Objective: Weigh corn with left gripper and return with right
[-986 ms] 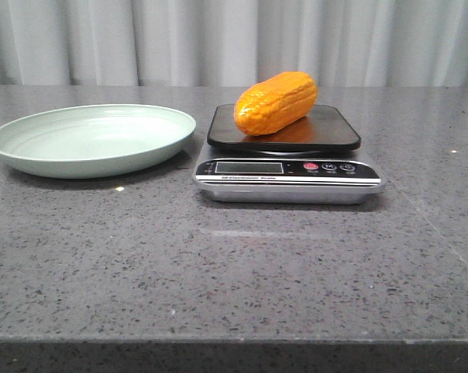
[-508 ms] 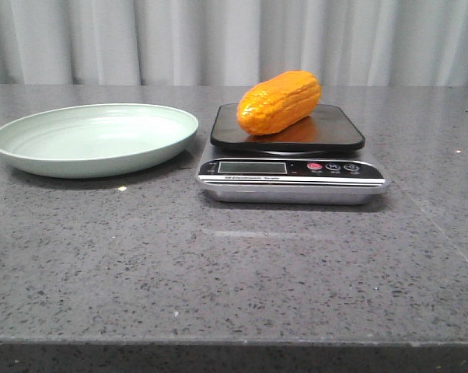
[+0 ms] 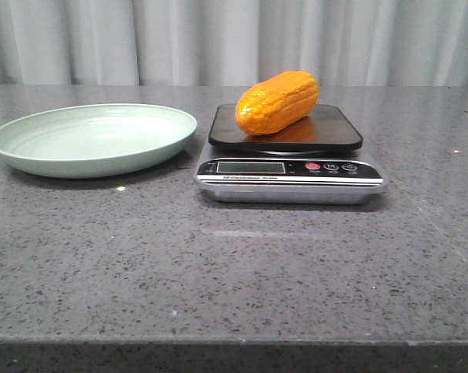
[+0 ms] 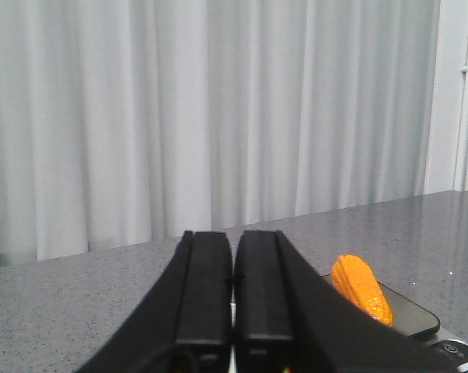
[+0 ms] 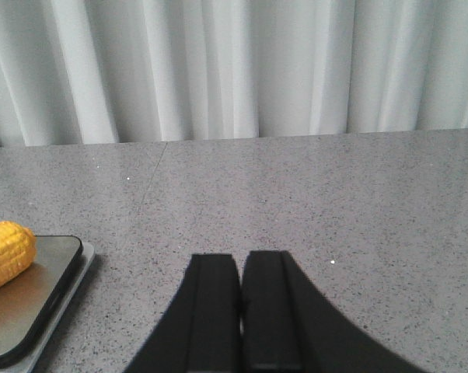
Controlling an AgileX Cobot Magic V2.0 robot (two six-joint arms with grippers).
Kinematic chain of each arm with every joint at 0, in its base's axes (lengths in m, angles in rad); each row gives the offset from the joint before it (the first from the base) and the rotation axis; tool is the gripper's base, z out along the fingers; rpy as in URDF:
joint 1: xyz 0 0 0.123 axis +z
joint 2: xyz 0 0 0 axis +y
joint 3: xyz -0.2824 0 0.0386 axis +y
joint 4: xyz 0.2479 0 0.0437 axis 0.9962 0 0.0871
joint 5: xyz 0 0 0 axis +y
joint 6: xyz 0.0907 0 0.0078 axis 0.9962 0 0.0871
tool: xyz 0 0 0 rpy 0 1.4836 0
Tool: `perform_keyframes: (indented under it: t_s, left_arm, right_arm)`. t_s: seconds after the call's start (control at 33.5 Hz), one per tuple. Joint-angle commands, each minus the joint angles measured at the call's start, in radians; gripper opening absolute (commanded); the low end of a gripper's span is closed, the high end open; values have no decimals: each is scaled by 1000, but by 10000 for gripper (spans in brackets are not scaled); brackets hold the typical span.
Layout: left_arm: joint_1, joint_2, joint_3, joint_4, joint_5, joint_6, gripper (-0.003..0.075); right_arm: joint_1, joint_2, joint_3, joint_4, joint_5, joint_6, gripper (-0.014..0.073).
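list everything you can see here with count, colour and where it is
corn: 1, orange-yellow, lying on the scale's black platform, toward its left side in the front view
scale: 1, silver body with black platform, near the table's middle, right of the plate; display too small to read
plate: 1, pale green, on the table left of the scale, nothing in it
table: 1, speckled grey stone
curtain: white, pleated, behind the table
left gripper: 1, black, fingers together, holding nothing, seen only in its wrist view, away from the corn
right gripper: 1, black, fingers together, holding nothing, over bare table beside the scale
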Motion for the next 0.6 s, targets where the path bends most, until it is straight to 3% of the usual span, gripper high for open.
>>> perform_keyframes:
  t_s: [0.0, 0.09, 0.18, 0.27, 0.57]
  left_arm:
    - [2, 7, -26, 1, -76, 0, 134]
    - [2, 7, -26, 2, -89, 0, 134]
    - [2, 7, -26, 2, -96, 0, 134]
    - [2, 7, -26, 2, -96, 0, 134]
    - [2, 7, -26, 2, -96, 0, 134]
  right_arm:
    - [1, 16, -39, 10, -83, -8, 181]
    - [1, 23, -51, 9, -58, -8, 276]
    - [5, 50, -76, 9, -27, -8, 475]
    - [19, 84, -109, 9, 8, -8, 606]
    - [207, 229, -252, 9, 83, -9, 609]
